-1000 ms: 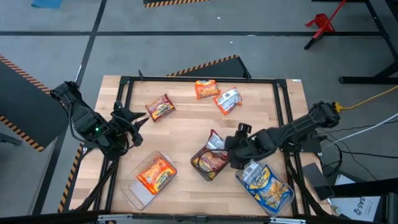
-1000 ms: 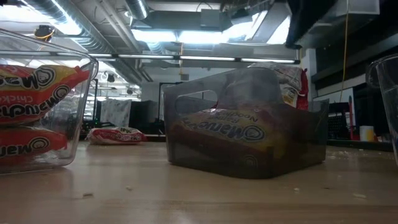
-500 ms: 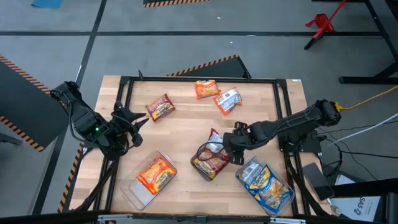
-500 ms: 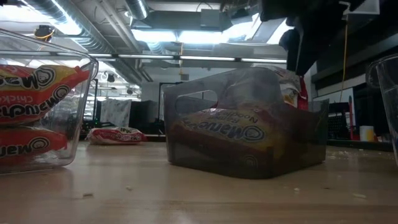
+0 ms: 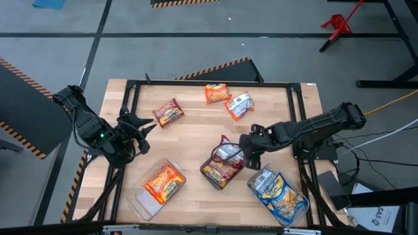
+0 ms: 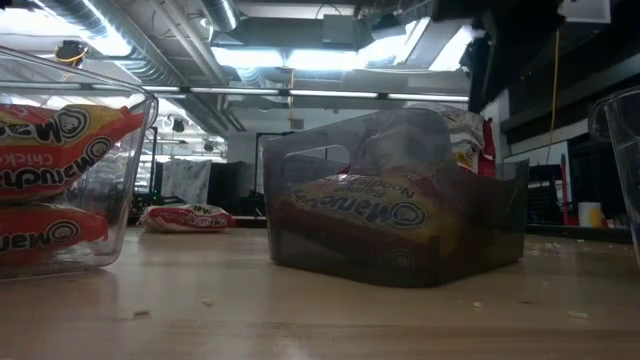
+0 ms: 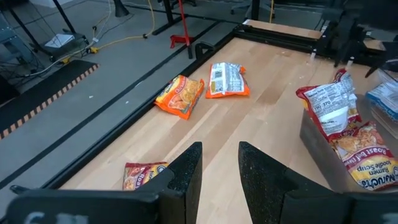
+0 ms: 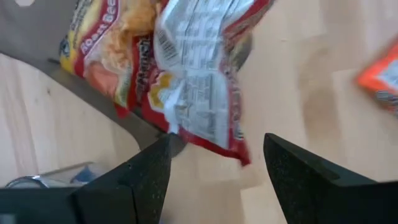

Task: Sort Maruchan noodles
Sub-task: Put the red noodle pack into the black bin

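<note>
- High view: you see the left gripper (image 5: 145,125) parked at the table's (image 5: 196,134) 9 o'clock edge, fingers spread, nothing between them. The right gripper (image 5: 246,151) sits just at 3 o'clock of the middle tray (image 5: 208,175), which holds dark red packets (image 5: 221,168); one red packet (image 5: 226,151) leans over that tray's rim, label side up. At 7 o'clock a clear tray (image 5: 139,201) holds orange packets (image 5: 163,182); at 5 o'clock another tray (image 5: 302,210) holds blue-and-white packets (image 5: 277,192). Three packets lie loose toward 12 o'clock: a red one (image 5: 168,113), an orange one (image 5: 216,93) and one lying label-up (image 5: 240,105).
- Low view: you can read "Maruchan" upside down through the middle tray wall (image 6: 395,215) and on the orange packets (image 6: 60,135), where "Chicken" also shows in part.
- Left wrist view: the left fingers (image 7: 186,174) stand apart and bare. You can read "Ramen Noodle Soup" and "Roast Beef" on a packet (image 7: 367,155) in the tray.
- Right wrist view: the right fingers (image 8: 140,171) stand apart with the leaning packet (image 8: 199,93) beyond them; you cannot tell whether they touch it. Its nutrition panel is too small to read.
</note>
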Available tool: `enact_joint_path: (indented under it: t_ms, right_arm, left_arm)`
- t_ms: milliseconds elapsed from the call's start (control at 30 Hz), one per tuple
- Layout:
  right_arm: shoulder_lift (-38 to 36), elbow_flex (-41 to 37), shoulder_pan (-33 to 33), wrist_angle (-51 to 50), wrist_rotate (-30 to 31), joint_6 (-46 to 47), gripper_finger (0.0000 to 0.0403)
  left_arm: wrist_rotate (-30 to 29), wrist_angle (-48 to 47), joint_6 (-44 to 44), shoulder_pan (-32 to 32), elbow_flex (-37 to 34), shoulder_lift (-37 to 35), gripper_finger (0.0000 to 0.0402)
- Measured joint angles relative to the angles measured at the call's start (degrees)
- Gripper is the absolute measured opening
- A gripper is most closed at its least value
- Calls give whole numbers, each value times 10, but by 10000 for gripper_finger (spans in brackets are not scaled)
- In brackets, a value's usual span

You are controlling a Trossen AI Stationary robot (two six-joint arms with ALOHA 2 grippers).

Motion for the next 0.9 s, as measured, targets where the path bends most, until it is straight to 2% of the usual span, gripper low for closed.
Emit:
enact_joint_path:
  t_ms: [267,433,567,767,833,900]
  right_arm:
    - [0,-75,-42,111,-84,-1,239]
    - [0,-77,-52,115,-49,-16,228]
    - [0,-77,-51,115,-35,-28,171]
    - [0,-77,-51,115,-40,-40,32]
    - [0,-77,-51,115,-35,-41,12]
    - [0,-75,-51,112,-35,-36,15]
  left_arm:
    - [3,0,-1,0,0,0,98]
    - [3,0,-1,0,0,0,98]
    - [3,0,-1,0,0,0,98]
    - [2,0,-1,0,0,0,98]
    - [2,0,-1,0,0,0,98]
    - [2,0,-1,0,0,0,98]
